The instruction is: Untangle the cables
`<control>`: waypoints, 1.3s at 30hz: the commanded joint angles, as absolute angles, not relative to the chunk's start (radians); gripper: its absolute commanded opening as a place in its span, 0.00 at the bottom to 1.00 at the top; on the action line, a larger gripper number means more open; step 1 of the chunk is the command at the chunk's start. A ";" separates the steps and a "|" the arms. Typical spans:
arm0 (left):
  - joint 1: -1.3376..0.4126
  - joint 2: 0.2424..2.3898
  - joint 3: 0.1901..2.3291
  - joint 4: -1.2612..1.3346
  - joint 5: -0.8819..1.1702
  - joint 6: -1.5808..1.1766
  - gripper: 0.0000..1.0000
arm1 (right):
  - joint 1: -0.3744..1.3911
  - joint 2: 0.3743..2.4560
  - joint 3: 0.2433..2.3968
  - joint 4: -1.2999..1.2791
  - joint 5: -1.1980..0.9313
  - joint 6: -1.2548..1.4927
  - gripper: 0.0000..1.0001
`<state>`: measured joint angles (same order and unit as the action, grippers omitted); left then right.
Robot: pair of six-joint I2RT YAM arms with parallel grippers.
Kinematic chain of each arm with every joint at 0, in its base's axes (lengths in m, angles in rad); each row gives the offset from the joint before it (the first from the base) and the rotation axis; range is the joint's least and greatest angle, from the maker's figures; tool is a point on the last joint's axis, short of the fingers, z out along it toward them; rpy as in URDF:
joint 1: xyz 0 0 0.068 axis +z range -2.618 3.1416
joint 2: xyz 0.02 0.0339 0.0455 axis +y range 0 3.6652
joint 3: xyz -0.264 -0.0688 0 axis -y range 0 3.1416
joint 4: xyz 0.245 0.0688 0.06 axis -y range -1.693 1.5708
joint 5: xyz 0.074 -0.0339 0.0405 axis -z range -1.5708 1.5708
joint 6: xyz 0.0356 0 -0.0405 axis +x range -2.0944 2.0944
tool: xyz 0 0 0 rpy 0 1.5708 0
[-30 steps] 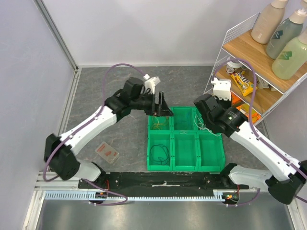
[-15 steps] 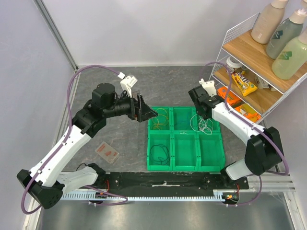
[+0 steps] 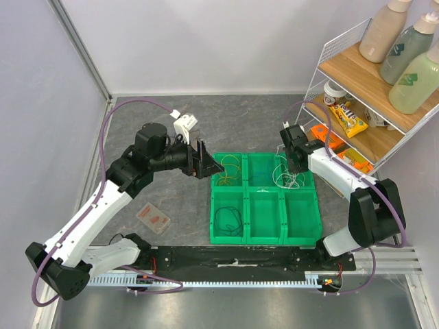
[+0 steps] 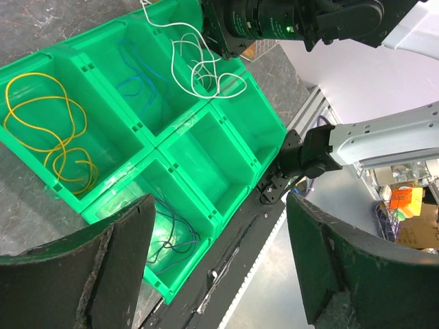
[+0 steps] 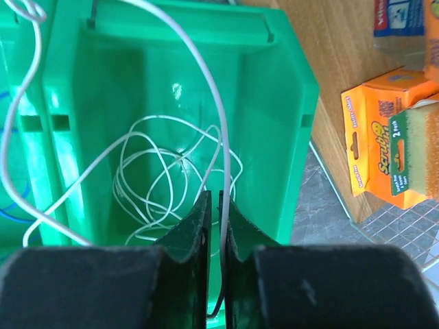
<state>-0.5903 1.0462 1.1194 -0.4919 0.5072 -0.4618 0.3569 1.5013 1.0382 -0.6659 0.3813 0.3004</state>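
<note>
Holding: the right claw has its fingers drawn almost together with only a slit between them. A strand of the white cable runs right through that slit. Pinched or sliding free? I cannot tell.
Under the right claw: the rest of the white cable lies coiled in a corner compartment of the green tray, directly below the fingertips.
Left claw: the left claw is spread wide with nothing in it, hovering just off the tray's corner on its own side.
Ahead of the left claw: the yellow cable is in the compartment closest to it, the blue cable is one further along, and the white one is beyond that. The dark cable sits alone in the compartment next to the yellow cable's.
Progress: one colour per compartment, so I'd say the sorting is nearly done.
Watch out, first: a white strand climbs out left of the right claw, over the divider towards the blue cable. If it drops loosely, it could fall across the blue and knot up again.
Watch out, second: if the strand catches in that slit as the claw rises, the whole coil could be dragged out.
Watch out, third: the shelf and its sponge pack are close on the right claw's outer side, so a wide swing could clip them.
</note>
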 commanded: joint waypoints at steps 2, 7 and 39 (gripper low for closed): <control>-0.586 1.034 1.111 -0.462 0.537 -0.437 0.83 | 0.354 1.462 1.017 -0.676 0.347 0.271 0.18; -0.587 1.038 1.111 -0.457 0.548 -0.442 0.83 | 0.354 1.407 1.054 -0.715 0.314 0.279 0.45; -0.378 1.058 1.025 -0.557 0.173 -0.598 0.98 | 0.354 1.340 0.986 -0.534 0.364 0.314 0.55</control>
<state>-0.4999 1.0225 1.0897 -0.5484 0.2924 -0.5037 0.3557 1.4757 0.9413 -0.5194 0.3664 0.3180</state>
